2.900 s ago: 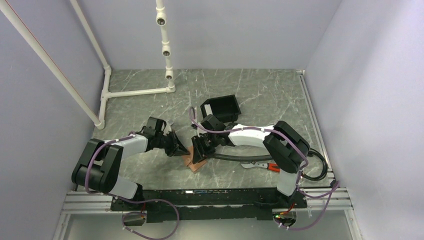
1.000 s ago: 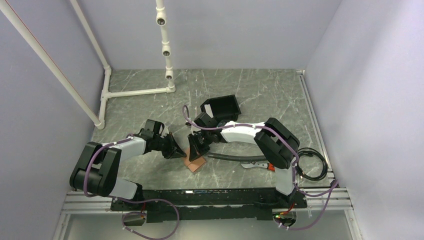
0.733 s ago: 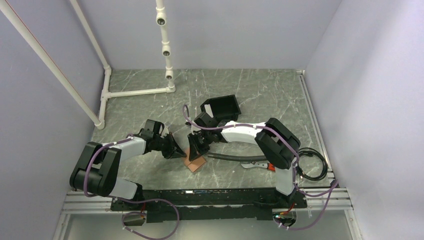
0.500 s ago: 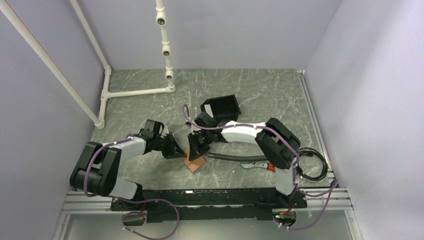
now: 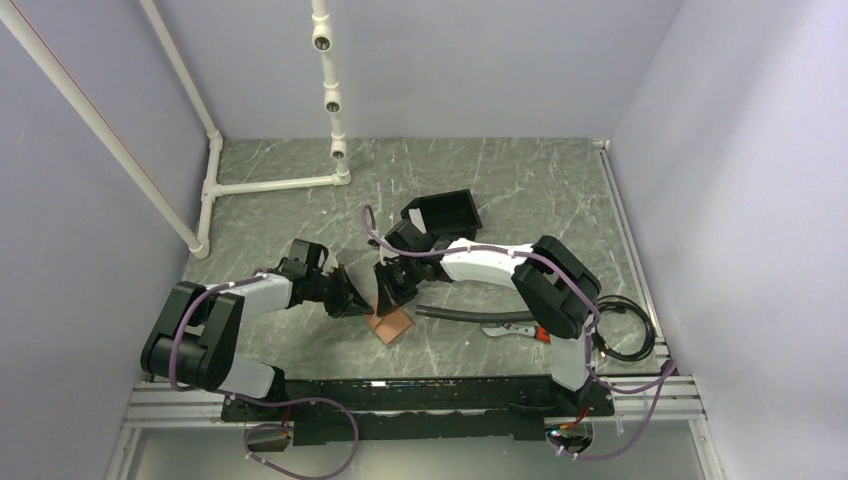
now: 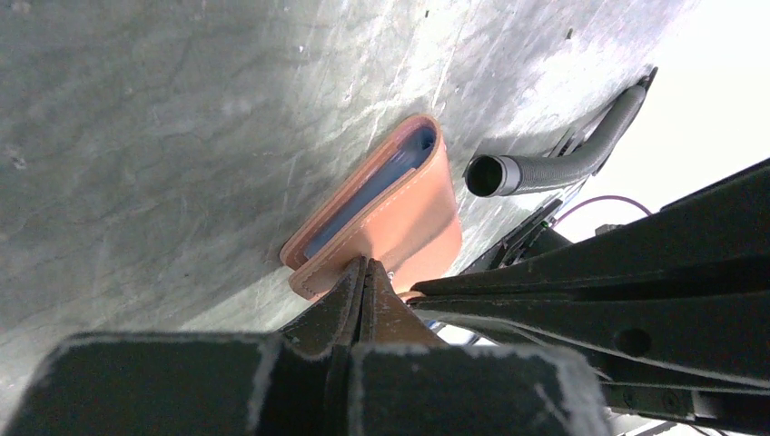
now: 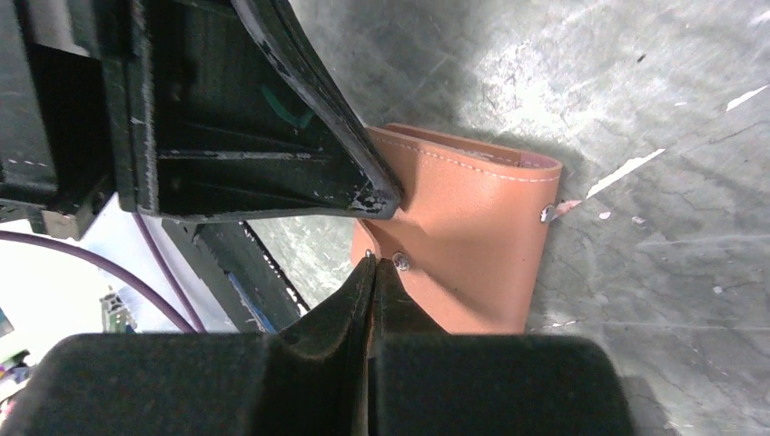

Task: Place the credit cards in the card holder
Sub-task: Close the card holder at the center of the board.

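Grey worktop (image 5: pixel 520 190) before us, we see left gripper (image 6: pixel 363 272) and right gripper (image 7: pixel 372 268), both pinched together, touching the far-left edge of the card holder (image 5: pixel 392 326).

You get even, soft light up top, faint shadows, sharp. L wrist: upper right blown white, left gripper (image 6: pixel 363 265) blurry near lens. R wrist: table (image 7: pixel 636 100) glare upper right, right gripper (image 7: pixel 370 261) dark, soft.

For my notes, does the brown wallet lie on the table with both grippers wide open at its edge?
No: the wrist views show the left gripper and right gripper shut, not open, at the edge of the wallet on the table.
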`<state>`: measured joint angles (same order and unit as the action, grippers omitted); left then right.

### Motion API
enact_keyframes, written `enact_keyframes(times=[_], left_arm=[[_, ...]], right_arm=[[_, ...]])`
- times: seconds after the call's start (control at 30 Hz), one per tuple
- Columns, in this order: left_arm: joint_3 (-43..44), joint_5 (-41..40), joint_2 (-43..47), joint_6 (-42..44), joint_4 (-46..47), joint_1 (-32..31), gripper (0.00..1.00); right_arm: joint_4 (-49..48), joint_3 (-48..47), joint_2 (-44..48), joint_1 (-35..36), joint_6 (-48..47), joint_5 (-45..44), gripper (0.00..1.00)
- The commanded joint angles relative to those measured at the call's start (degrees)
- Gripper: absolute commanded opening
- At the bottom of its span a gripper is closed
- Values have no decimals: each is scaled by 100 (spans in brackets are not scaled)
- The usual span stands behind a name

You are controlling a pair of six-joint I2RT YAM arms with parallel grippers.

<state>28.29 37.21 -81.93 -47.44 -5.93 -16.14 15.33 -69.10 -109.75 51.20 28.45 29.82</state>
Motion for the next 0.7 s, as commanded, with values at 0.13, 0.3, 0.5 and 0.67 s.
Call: enact_keyframes(times=[0.13,0.3,0.5,0.67], left_arm=[[-78,-136,-235,173,117,-3,0],[-60,-173,-296,208,77,-3,0],[-54,-205,-315,242,25,-3,0],[-60,-222,-317,262,-26,-3,0]], right_arm=[[387,-495,128,90,-286,-369,0],[561,-452,78,101,-270,-431,0],[647,-412,9,101,-287,-486,0],[622,-468,-112,102,-278,-489,0]])
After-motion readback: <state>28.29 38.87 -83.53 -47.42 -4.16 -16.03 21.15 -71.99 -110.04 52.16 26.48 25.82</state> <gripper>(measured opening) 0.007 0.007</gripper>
